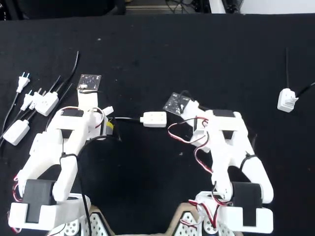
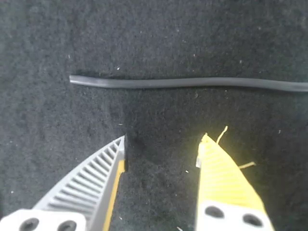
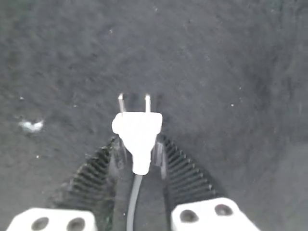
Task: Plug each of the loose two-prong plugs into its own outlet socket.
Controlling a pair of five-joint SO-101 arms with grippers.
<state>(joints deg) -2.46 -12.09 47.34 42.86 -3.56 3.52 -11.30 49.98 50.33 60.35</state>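
1. High view: my left arm (image 1: 59,147) stretches forward from its base at the near edge of the black tabletop (image 1: 197,49), with the wrist tipped down toward the cloth. My right arm (image 1: 231,142) rises from its own base and leans inward toward the middle, its wrist also bent down.
2. A white outlet socket (image 1: 153,119) lies flat between my two wrists, nearer the right one.
3. In the left wrist view, my left fingers (image 2: 115,154) are spread apart with nothing between them, only bare cloth. A black cable (image 2: 192,83) lies straight across the tabletop just beyond their tips, not touching them.
4. In the right wrist view, my right fingers (image 3: 180,163) are clamped on a white two-prong plug (image 3: 138,132). They pinch its narrow neck, the prongs point away from my wrist, and the lead trails back between the fingers.
5. A cluster of white plugs and sockets (image 1: 47,103) lies beside my left arm on its outer side.
6. A single white block (image 1: 286,100) with a black lead sits far out on the right, well apart from my arms.
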